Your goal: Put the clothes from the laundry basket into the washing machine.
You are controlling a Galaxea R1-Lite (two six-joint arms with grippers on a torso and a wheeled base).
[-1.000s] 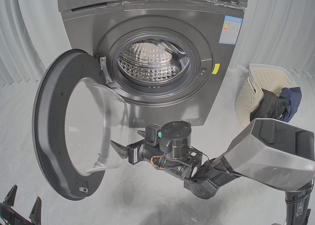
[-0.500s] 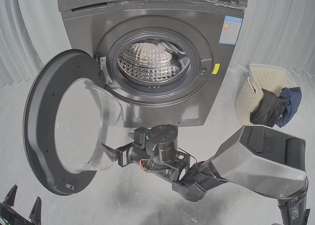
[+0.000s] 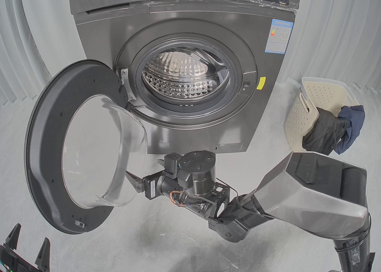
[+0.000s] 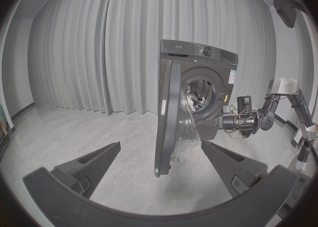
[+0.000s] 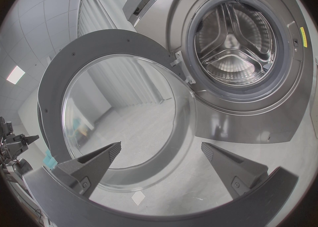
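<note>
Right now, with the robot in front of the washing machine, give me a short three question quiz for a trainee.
1. True or false: the washing machine door stands open and the drum is empty.
2. Where are the dark clothes? A: in the drum. B: draped over the laundry basket rim. C: on the floor.
3. Fill in: the right gripper has its fingers ____ and holds nothing.
Key: 1 true; 2 B; 3 open.
</note>
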